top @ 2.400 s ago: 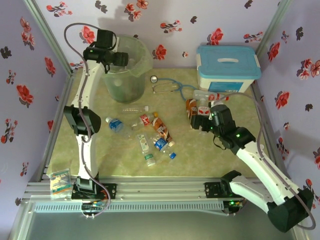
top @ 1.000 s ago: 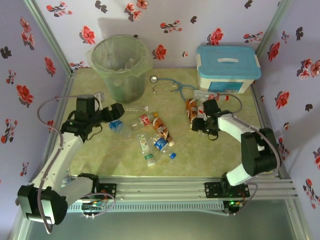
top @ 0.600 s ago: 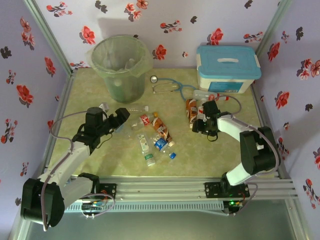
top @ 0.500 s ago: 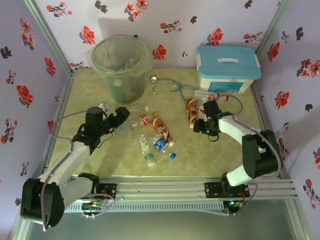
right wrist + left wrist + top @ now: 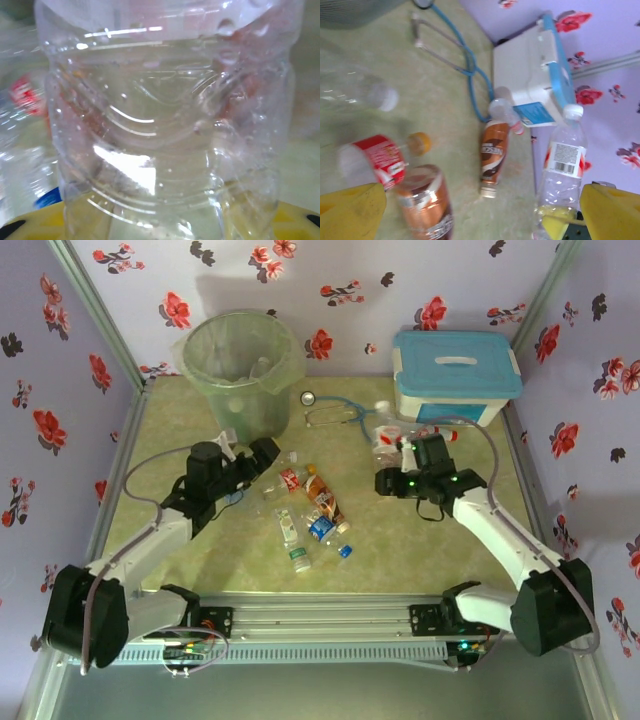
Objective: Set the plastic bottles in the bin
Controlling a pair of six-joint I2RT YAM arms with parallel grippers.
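1. Floral walls (image 5: 40, 470) close the desk (image 5: 200, 550) on three sides, and a metal rail (image 5: 130, 420) runs down its left edge. The barest ground I can see is the near strip ahead of the arm bases and the near right corner.
2. My target, the bin (image 5: 243, 375), stands in the far left corner close to the back wall, mouth up, with open desk on its near side.
3. My left claw (image 5: 265, 455) hovers low just on the near side of the bin. Its jaws are spread wide and hold nothing.
4. Most of the plastic bottles (image 5: 312, 502) lie loose in a cluster at mid-desk, between my two arms.
5. On the left wrist camera a red-labelled bottle (image 5: 375, 157) and an amber bottle (image 5: 425, 205) lie side by side right ahead. A white-capped one (image 5: 355, 90) lies beyond them.
6. My right claw (image 5: 390, 472) is clamped on the lower part of a clear bottle (image 5: 563, 165), held upright near the white box (image 5: 457, 375).
7. That box takes the far right corner.
8. The stethoscope (image 5: 335, 412) sprawls between bin and box. A brown bottle (image 5: 492, 155) lies just beside its blue tubing.
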